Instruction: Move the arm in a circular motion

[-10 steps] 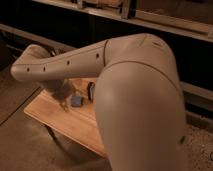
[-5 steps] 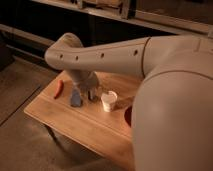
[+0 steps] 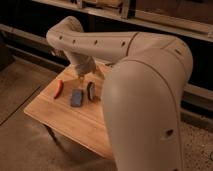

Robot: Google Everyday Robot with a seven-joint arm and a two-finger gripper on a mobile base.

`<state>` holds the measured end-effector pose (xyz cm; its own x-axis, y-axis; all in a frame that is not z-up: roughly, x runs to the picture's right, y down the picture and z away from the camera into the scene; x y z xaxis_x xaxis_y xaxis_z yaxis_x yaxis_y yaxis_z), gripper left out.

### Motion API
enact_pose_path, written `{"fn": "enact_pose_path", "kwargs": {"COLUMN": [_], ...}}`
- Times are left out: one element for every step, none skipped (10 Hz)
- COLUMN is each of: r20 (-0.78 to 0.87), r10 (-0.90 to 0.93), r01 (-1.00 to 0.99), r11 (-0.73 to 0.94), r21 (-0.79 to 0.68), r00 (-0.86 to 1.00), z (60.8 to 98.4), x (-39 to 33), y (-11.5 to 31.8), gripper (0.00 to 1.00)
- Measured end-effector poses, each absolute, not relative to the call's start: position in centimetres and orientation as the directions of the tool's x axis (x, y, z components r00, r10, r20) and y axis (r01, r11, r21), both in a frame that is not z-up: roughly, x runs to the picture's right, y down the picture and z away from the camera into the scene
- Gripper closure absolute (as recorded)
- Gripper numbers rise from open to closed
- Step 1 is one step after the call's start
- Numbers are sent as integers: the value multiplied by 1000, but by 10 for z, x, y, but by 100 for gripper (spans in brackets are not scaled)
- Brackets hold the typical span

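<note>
Swung left, arm (image 3: pixel 125 55) hangs end effector (image 3: pixel 81 76) above table (image 3: pixel 75 125).

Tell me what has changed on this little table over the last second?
The arm swung away toward the far side, so its end effector now hangs over the table's back edge. That uncovers a red object, a blue-grey block and a dark object. Nothing was grasped or released, and the table stayed put.

The arm (image 3: pixel 125 50) has swung its gripper (image 3: pixel 84 75) toward the table's far edge.
</note>
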<state>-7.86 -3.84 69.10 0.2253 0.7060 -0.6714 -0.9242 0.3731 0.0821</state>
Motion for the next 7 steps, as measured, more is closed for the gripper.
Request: {"fn": "enact_pose_path", "kwargs": {"r20": [-669,-664,-658,-652,-650,-650,-650], "r10": [696,684,673,667,666,667,668], "r01": [-916,-905,-895,-892,-892,-892,-893], "r11": [398,425,445,451,451,450,448], "r21": [58,27,-4,-32,-39,-38,-37], "r00": [260,301,338,361,366,364,362], "z": [696,698,698,698,697,697,698], "x": [-104,-131,-153,-171,-176,-175,-173], "y": [-40,-38,-36,-33,-32,-33,-33], "gripper": [35,35,35,35,35,35,35]}}
